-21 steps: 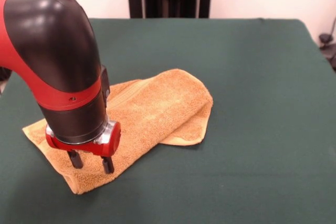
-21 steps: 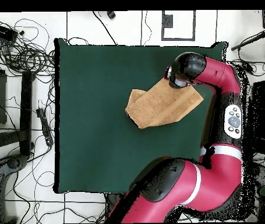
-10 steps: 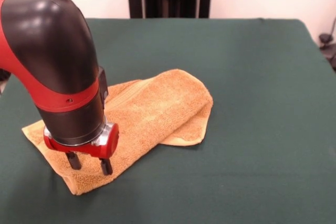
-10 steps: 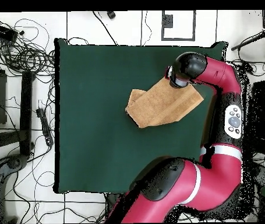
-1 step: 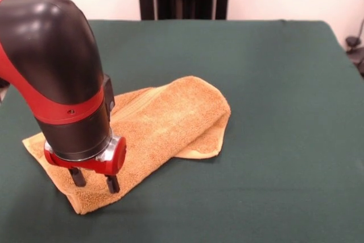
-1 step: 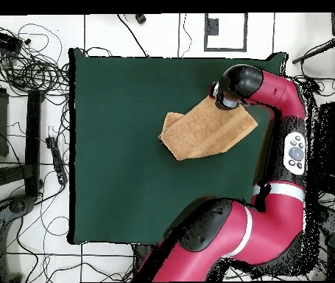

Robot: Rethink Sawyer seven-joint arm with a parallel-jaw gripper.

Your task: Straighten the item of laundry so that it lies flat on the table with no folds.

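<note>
The item of laundry is a golden-tan towel, folded over on itself, lying slantwise left of the middle of the dark green table. A lower layer sticks out at its right end. My gripper points straight down over the towel's near-left corner. It is open, and its two dark fingertips are down at the cloth with nothing pinched between them. From overhead, the towel lies right of the table's centre, and the arm's black wrist covers its upper right corner and hides the gripper.
The big black and red wrist blocks the towel's left part in the front view. Green table stretches wide around the towel. Cables and stands lie on the floor beyond the table's edges.
The gripper has edged slightly left over the towel's near-left corner. That corner has shifted a little to the left with it. The fingers keep the same spread.
</note>
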